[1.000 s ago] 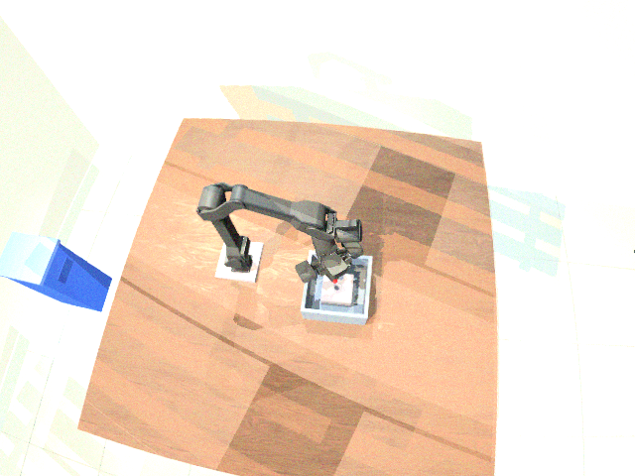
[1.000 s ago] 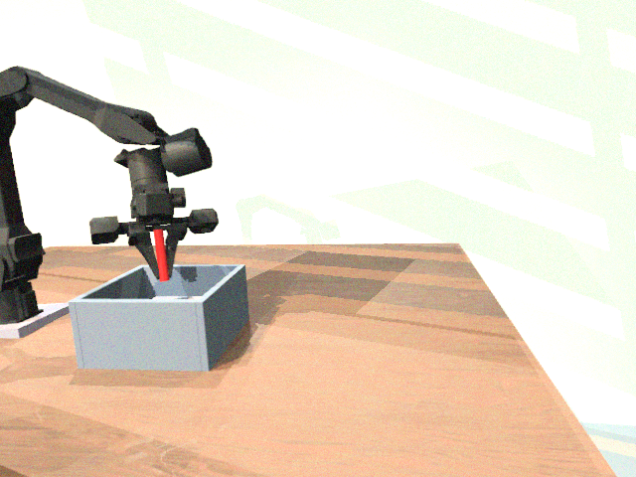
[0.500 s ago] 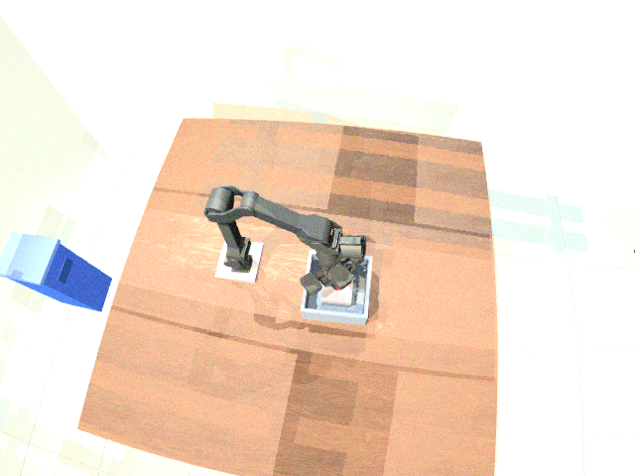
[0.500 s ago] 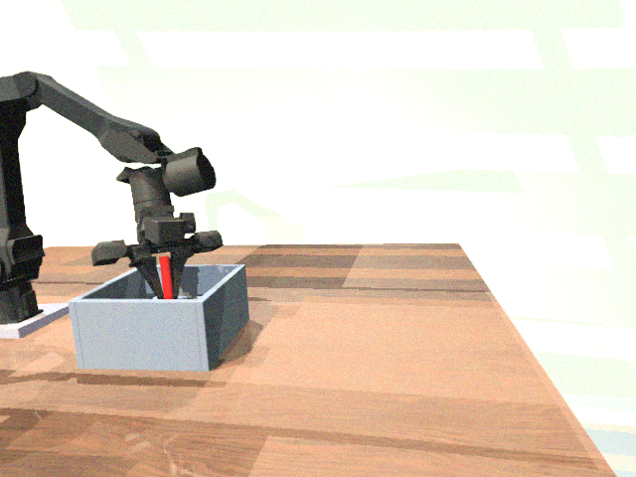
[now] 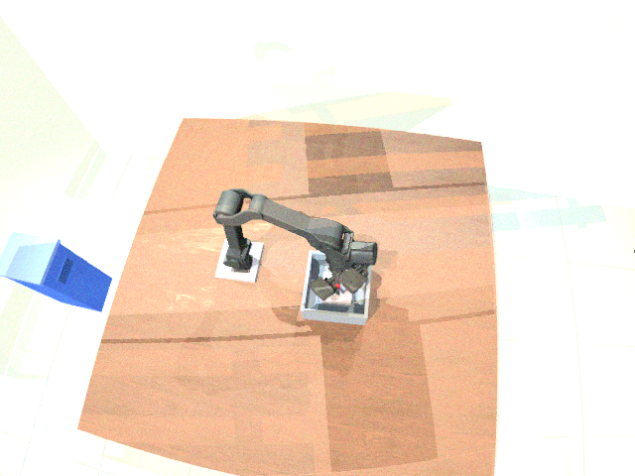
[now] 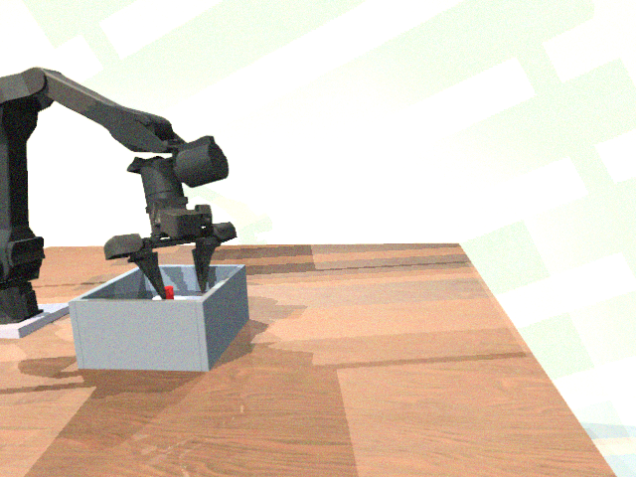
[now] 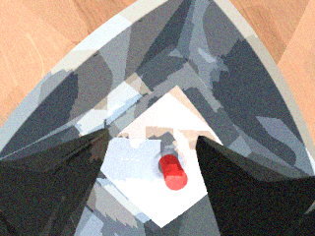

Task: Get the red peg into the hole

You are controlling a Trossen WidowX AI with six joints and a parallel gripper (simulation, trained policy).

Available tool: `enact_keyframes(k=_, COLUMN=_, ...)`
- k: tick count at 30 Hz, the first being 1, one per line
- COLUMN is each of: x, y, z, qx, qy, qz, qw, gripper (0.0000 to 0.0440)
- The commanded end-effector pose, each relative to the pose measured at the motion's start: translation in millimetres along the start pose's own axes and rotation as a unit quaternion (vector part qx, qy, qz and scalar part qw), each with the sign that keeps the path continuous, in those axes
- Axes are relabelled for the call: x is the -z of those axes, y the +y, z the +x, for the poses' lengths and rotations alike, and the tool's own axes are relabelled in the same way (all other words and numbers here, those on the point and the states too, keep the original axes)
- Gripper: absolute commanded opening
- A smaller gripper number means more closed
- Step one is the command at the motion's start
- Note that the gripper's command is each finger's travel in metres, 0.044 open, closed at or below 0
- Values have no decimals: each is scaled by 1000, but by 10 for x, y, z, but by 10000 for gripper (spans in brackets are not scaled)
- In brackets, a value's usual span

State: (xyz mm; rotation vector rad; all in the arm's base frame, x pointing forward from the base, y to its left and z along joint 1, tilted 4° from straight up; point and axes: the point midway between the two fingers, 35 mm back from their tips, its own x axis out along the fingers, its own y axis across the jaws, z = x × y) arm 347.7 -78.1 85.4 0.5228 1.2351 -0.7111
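- You have the tool [image 5: 339, 288] [image 6: 185, 294] [image 7: 153, 139] pointing down into the open box [image 5: 335, 316] [image 6: 141, 333] [image 7: 98, 39], its fingers apart and nothing clamped between them.
- Your red peg [image 5: 337, 286] [image 6: 169, 292] [image 7: 172, 172] is inside the box, over the pale plate [image 5: 344, 296] [image 7: 162, 211] at the bottom.
- From the wrist, you can see the peg in the space between the two fingers, with a gap on either side; it lies nearer the finger on the right of that picture.
- You see one end of the peg facing the wrist camera, while the other end meets a small greyish round patch on the plate. You cannot tell from these views how deep the peg sits in the hole, or whether it is fully in.
- In the exterior view, only a short red piece shows above the near wall of the box, just beside one fingertip in that picture; the wall hides the rest from you.
- Both of your fingers reach down inside the box walls.
- Your arm [image 5: 287, 217] [image 6: 86, 99] rises from a white base plate [image 5: 225, 271] [image 6: 51, 314], bends at its elbow and extends over the box.
- The box and the base plate stand apart on the wooden surface [image 5: 230, 384] [image 6: 436, 318] [image 7: 25, 29]. Beyond its edge in the top view, you can see a blue bin [image 5: 81, 287].

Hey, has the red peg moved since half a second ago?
Yes, down: in the exterior view, the red peg now barely shows above the box's near wall; earlier it stood well above it.
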Motion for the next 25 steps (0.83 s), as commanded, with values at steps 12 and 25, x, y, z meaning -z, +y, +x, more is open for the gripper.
enact_keyframes(k=12, x=-332, y=449, z=-267, qx=-61, qy=21, qz=-13, qw=998, gripper=440)
enact_keyframes(k=25, x=-467, y=725, z=-443, qx=-100, qy=15, qz=-21, qw=995, gripper=440)
